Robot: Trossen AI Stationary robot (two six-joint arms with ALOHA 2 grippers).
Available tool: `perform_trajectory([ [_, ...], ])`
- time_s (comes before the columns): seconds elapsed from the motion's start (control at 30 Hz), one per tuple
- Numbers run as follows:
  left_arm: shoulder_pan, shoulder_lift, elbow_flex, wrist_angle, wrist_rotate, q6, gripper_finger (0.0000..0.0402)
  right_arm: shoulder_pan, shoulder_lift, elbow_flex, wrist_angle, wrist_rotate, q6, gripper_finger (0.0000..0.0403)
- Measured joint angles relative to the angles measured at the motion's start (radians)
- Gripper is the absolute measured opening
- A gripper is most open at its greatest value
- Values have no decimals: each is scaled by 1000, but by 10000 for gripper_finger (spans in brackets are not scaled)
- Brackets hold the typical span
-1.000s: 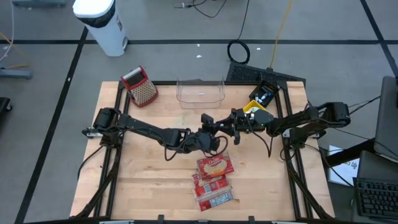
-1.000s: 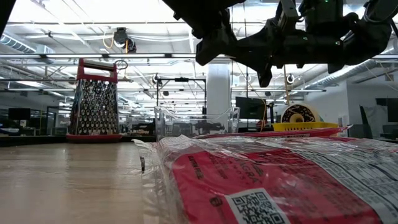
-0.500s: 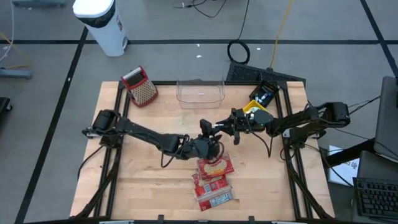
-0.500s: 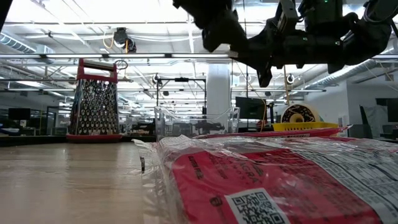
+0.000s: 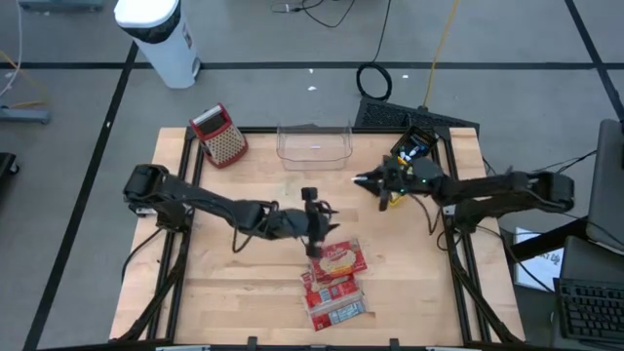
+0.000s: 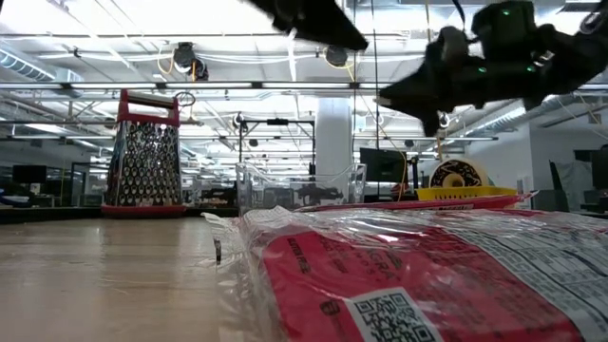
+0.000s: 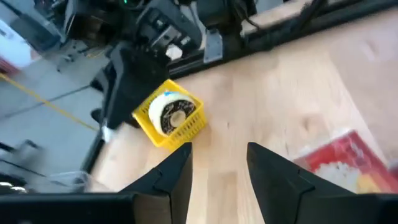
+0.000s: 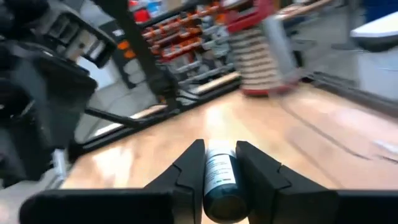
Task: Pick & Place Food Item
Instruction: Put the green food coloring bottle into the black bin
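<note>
- A pale wooden table (image 5: pixel 224 283) stands on a grey floor crossed by dark lines; the low view looks past it into a hall with bright ceiling lights and shelving.
- The left tool (image 5: pixel 310 198) hangs over the table's middle, fingers (image 7: pixel 175 177) parted with nothing between them.
- Just beside it, toward the front edge, lie the red food packets (image 5: pixel 333 281) in clear wrap, stacked in a short row; they fill the foreground of the low view.
- The right tool (image 5: pixel 360 179) sits over the back right part of the table, its fingers (image 8: pixel 188 169) closed on a small dark cylinder (image 8: pixel 220 178) with a pale label.
- Near that tool, at the right edge, is a yellow basket (image 7: pixel 168 114) holding a round item.
- A clear plastic bin (image 5: pixel 314 144) rests at the back edge.
- A red-topped grater (image 5: pixel 218 135) lies at the back left corner.
- A white bin (image 5: pixel 160 39) stands on the floor beyond.
</note>
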Motion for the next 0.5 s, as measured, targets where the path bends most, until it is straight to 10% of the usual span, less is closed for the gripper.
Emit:
perform_trajectory([
  [0.5, 107, -100, -532, 756, 64, -227, 102, -281, -352, -226, -352, 518, -100, 64],
])
